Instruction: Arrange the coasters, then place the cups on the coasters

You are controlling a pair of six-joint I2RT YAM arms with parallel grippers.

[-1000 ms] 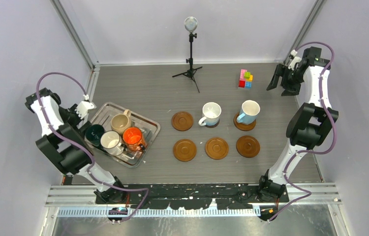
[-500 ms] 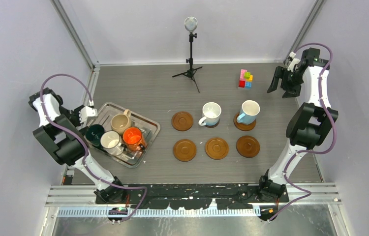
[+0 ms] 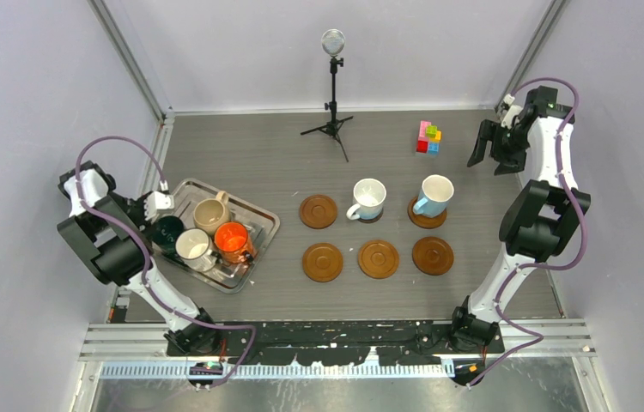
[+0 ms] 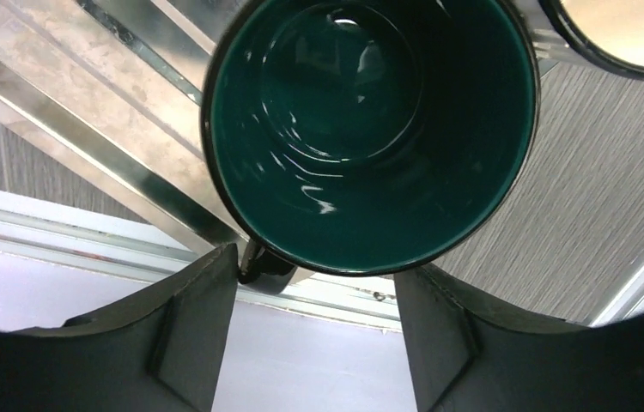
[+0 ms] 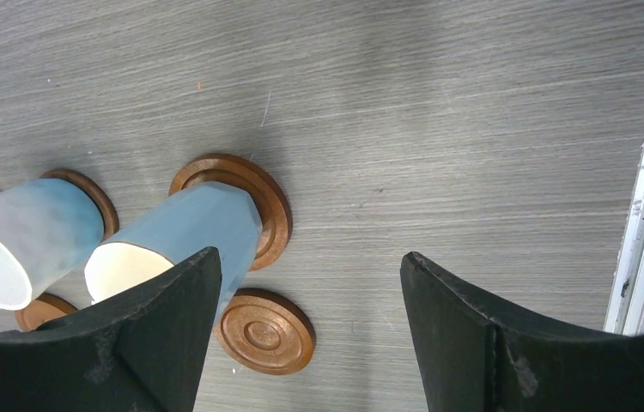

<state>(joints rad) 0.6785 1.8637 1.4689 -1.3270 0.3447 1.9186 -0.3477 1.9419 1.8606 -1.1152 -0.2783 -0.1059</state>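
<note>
Six wooden coasters lie in two rows mid-table. A white cup (image 3: 368, 198) and a light blue cup (image 3: 434, 195) stand on two back-row coasters; the back left coaster (image 3: 318, 211) and the three front coasters are bare, the front right one (image 3: 433, 255) darker. Dark green (image 3: 166, 231), beige (image 3: 212, 215), dark-rimmed white (image 3: 193, 247) and orange (image 3: 233, 241) cups sit in the silver tray (image 3: 260, 223). My left gripper (image 3: 154, 216) is open at the green cup (image 4: 370, 129), whose handle (image 4: 263, 262) is beside the left finger. My right gripper (image 3: 490, 150) hangs open at far right.
A small tripod with a round head (image 3: 333, 86) stands at the back centre. A stack of coloured blocks (image 3: 428, 137) sits at the back right. Walls and metal frame rails close in both sides. The tray lies slanted near the left rail.
My left gripper has dropped from the left wall toward the tray, down to the dark green cup, and its jaws have narrowed somewhat. The right arm has barely shifted.
</note>
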